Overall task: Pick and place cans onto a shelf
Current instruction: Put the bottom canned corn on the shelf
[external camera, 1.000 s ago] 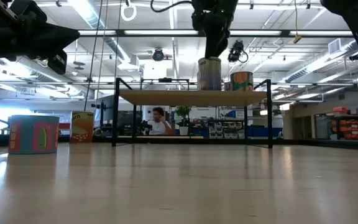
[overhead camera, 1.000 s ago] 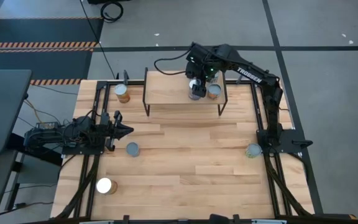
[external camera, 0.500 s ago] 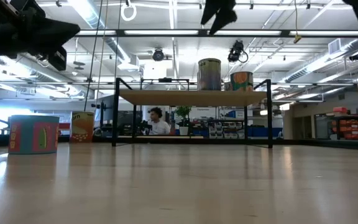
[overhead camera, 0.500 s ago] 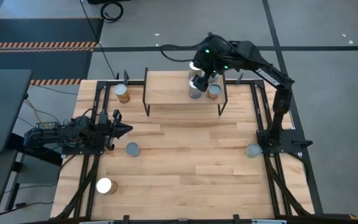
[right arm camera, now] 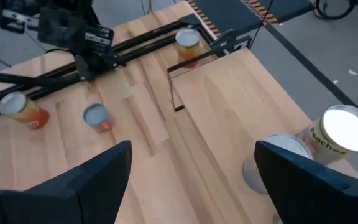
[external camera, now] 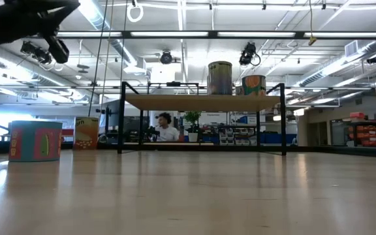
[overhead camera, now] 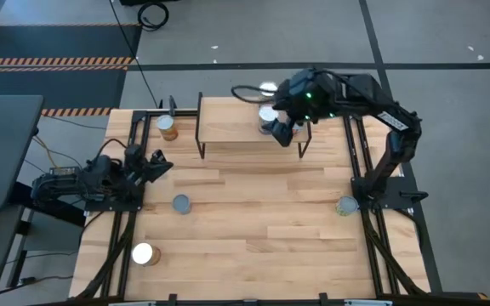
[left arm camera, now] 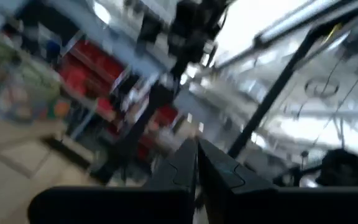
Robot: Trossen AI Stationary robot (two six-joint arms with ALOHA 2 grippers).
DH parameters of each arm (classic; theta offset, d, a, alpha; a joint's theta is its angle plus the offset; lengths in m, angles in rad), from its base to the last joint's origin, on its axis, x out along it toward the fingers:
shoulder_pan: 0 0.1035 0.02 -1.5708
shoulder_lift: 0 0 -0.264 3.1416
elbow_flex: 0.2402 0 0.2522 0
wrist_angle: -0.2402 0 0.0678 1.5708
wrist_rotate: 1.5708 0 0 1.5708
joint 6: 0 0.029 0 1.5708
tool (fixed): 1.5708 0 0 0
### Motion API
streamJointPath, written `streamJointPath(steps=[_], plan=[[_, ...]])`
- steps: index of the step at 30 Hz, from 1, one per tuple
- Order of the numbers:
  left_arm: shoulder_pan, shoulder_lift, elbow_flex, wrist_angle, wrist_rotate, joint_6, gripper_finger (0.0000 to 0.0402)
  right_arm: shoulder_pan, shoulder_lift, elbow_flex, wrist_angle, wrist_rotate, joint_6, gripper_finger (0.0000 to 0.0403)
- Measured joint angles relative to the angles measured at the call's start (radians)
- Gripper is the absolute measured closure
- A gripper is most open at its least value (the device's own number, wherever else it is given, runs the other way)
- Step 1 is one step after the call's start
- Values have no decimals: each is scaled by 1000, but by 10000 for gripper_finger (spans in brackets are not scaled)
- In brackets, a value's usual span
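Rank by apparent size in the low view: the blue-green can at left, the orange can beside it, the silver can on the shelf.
1. Blue-green can, nearest the camera.
2. Silver can and orange can look alike; unranked.

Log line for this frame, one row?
right gripper: open, empty, above small light-wood shelf | silver-topped tin cans: two upright on shelf | left gripper: shut, table's left edge

Overhead, table-level, two wrist views

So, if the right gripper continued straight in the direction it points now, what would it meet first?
Probably the bare light-wood shelf board: the open right gripper looks down onto it, with the silver-topped cans off to one side. Depth is unclear.
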Motion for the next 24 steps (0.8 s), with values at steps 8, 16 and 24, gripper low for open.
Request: streamJointPath(steps=[8,16,24], plan=[[-95,374,400,-516,24,63,398,100,-49,0,-19,96,1,57],[-310,858,905,-1077,194,-110,400,180,-110,0,-139,155,20,57],[-584,1187,1323,-1494,307,-428,398,251,-133,0,-179,159,-16,57]])
